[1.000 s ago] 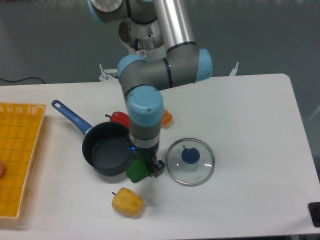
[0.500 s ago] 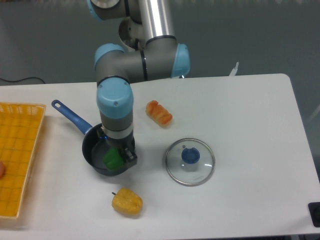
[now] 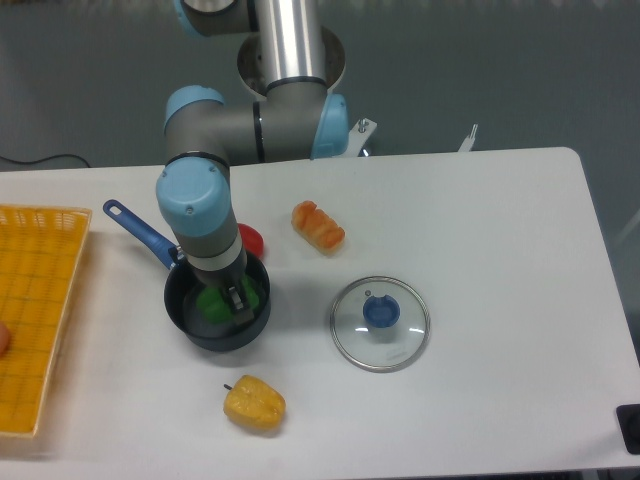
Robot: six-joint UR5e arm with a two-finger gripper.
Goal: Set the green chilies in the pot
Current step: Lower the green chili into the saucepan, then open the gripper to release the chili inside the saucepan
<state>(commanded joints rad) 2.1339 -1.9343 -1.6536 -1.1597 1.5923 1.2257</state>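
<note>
One yellow basket (image 3: 40, 300) sits at the left edge; one pot (image 3: 190, 318) holds the green chilies (image 3: 212, 300), gripped by the gripper (image 3: 226, 300). One red pepper (image 3: 250, 240), one yellow pepper (image 3: 254, 403), one orange piece (image 3: 318, 226) and one glass lid (image 3: 380, 323) follow rightward.

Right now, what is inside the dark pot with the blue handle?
Inside the pot sits the green chilies, with the gripper reaching down into it. The arm covers part of the pot's inside, so whether the fingers grip the vegetable cannot be seen.

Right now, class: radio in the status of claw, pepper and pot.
Claw down inside dark grey saucepan, grip state unclear. Glossy green pepper within pot rim, at the claw. Arm partly blocking view.
</note>
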